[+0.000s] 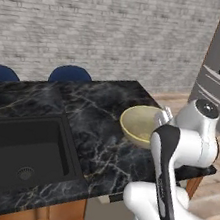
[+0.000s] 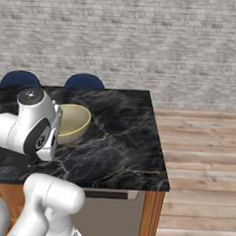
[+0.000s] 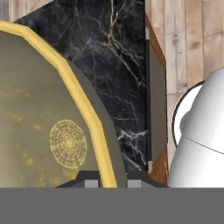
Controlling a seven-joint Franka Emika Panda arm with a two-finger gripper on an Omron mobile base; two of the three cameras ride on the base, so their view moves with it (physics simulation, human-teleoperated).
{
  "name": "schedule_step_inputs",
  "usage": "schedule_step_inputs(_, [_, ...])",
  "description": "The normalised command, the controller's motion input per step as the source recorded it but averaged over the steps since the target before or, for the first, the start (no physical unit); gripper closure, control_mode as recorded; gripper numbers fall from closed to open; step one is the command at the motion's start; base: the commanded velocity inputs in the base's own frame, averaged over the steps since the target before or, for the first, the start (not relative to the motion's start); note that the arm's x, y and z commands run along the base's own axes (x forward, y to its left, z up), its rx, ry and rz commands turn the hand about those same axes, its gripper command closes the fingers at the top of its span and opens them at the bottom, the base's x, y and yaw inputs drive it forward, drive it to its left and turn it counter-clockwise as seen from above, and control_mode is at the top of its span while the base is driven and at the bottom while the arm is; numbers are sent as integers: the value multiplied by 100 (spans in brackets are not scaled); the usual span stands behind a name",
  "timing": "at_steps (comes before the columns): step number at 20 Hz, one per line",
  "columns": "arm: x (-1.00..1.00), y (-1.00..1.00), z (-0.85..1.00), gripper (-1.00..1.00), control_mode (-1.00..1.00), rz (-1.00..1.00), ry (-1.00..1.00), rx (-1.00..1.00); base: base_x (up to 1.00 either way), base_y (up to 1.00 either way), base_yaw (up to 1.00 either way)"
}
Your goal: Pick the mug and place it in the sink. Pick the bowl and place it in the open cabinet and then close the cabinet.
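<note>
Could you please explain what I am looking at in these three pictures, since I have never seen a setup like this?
This is a computer-rendered kitchen with a white robot arm on a base that can drive. Two pictures come from cameras on that base, behind the arm to its left and right, looking down over a black marble counter. The third comes from a camera on the hand, looking along its two dark fingertips. A pale yellow bowl sits on the counter. In the hand camera, the fingertips sit on either side of the bowl's rim, so the hand seems to be gripping it. A black sink is set into the counter, and two blue chairs stand behind it.
</note>
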Motion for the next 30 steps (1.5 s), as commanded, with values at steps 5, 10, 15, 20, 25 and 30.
schedule_step_inputs(5, [-36,0,40,100,-100,0,-1,8,0,0,0])
schedule_step_inputs(10, [-50,-1,34,100,-100,0,-9,4,0,0,0])
schedule_step_inputs(15, [-33,0,22,100,-100,0,-7,0,0,0,0])
schedule_step_inputs(20, [-30,0,5,100,-100,0,-4,0,0,0,0])
schedule_step_inputs(25, [-32,0,0,100,-100,0,-3,0,0,0,0])
schedule_step_inputs(30, [0,0,0,100,100,0,0,0,-22,-61,-23])
